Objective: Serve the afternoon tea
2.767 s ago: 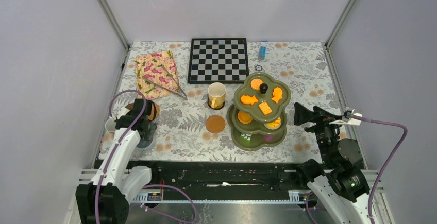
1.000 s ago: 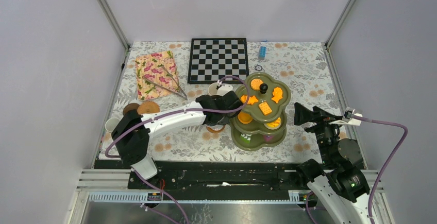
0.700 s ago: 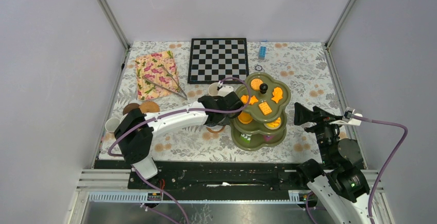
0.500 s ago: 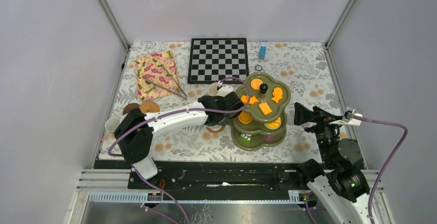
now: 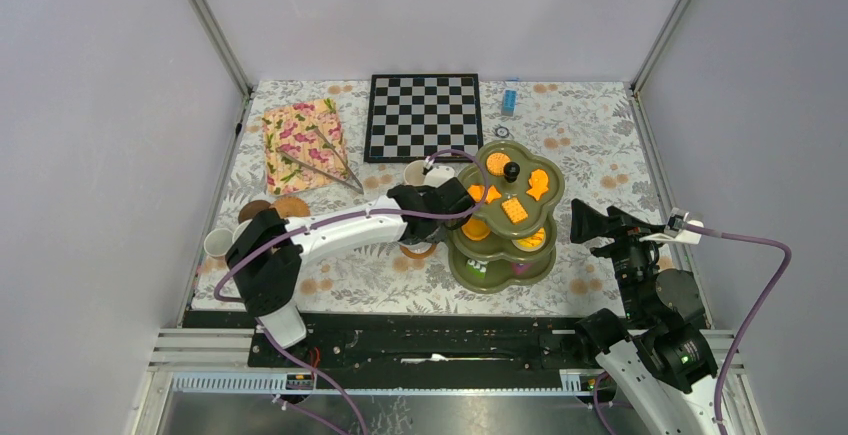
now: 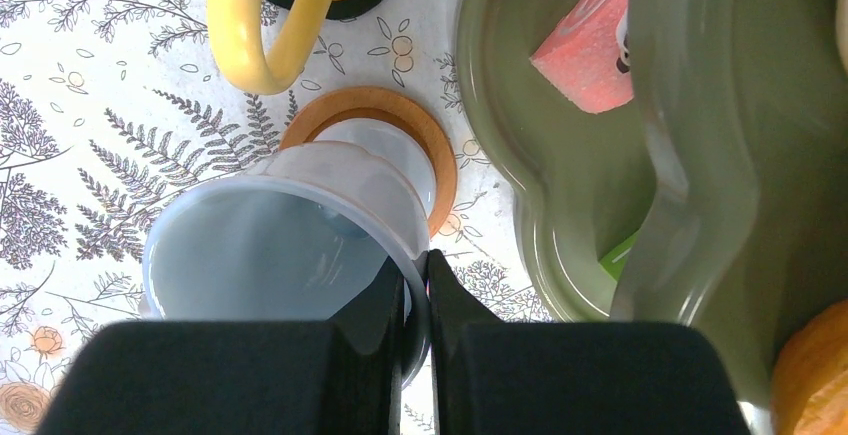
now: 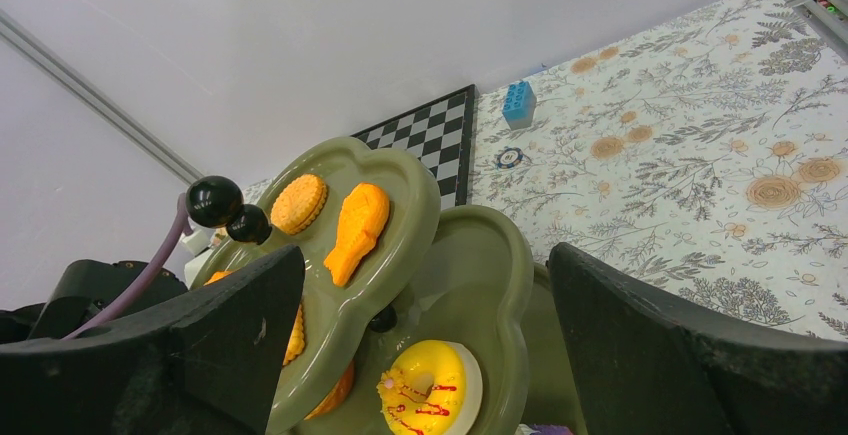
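Tea things sit mid-worktop [image 5: 600,135]: a green three-tier stand [image 5: 500,277] right of centre in the overhead view, with orange biscuits [image 5: 514,209] on its top tier around a black knob [image 5: 511,169]. The left arm stretches in from the lower left. Its pincer [image 6: 418,285] is pinched narrow on the rim of a pale blue mug [image 6: 280,245], one finger inside the wall and one outside. From the left wrist the mug looks tilted, its base over a round brown coaster [image 6: 370,103] just beside the stand's lower rim. Whether the base touches the coaster I cannot tell. A yellow mug [image 6: 255,25] stands on another coaster at the upper left of that view, near the blue one but apart.

The right pincer [image 5: 590,223] hangs at the stand's right side, spread wide and holding nothing. Between its fingers a yellow doughnut [image 7: 430,387] shows on the middle tier. A white mug [image 5: 215,243] stands at the left edge of the overhead view, with spare coasters [image 5: 291,204] near it. Along the top lie a chessboard [image 5: 423,115], a flowered cloth [image 5: 303,143] and a small blue block [image 5: 509,98].
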Action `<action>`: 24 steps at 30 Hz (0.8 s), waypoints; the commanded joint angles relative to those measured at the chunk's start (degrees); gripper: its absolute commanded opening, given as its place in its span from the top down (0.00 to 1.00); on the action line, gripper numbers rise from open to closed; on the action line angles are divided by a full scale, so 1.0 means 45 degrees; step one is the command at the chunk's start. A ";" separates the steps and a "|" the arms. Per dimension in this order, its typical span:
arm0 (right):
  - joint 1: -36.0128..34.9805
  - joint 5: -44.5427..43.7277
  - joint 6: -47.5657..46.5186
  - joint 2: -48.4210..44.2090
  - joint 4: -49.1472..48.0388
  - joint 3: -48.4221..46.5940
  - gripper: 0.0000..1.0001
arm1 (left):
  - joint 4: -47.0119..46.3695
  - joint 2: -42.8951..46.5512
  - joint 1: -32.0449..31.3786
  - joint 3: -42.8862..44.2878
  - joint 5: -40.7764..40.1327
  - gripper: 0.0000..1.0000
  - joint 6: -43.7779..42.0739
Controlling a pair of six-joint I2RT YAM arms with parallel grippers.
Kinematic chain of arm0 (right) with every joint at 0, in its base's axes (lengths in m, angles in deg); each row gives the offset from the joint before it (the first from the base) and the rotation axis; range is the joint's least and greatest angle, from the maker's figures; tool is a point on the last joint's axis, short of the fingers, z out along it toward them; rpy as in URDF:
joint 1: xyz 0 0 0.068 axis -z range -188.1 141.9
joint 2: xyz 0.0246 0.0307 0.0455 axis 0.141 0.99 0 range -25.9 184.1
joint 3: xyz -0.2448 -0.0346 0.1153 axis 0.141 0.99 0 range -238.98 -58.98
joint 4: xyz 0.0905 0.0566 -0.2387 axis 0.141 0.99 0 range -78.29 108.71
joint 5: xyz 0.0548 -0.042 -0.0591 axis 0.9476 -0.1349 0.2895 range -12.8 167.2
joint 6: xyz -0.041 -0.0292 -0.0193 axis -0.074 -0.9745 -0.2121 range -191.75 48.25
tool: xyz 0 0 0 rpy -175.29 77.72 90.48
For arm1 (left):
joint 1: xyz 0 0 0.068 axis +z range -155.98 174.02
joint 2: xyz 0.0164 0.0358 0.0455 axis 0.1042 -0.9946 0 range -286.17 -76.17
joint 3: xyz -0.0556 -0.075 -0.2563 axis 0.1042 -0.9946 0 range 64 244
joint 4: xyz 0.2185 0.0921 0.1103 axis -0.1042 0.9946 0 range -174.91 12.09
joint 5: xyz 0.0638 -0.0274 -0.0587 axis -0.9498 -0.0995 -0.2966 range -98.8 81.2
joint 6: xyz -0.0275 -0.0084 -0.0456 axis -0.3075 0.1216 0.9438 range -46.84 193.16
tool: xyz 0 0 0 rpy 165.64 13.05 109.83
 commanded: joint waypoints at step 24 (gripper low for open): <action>-0.0058 -0.0199 -0.0093 -0.0018 -0.0318 -0.0152 0.02 | 0.0641 -0.0447 0.0008 0.0786 -0.0479 0.95 0.0209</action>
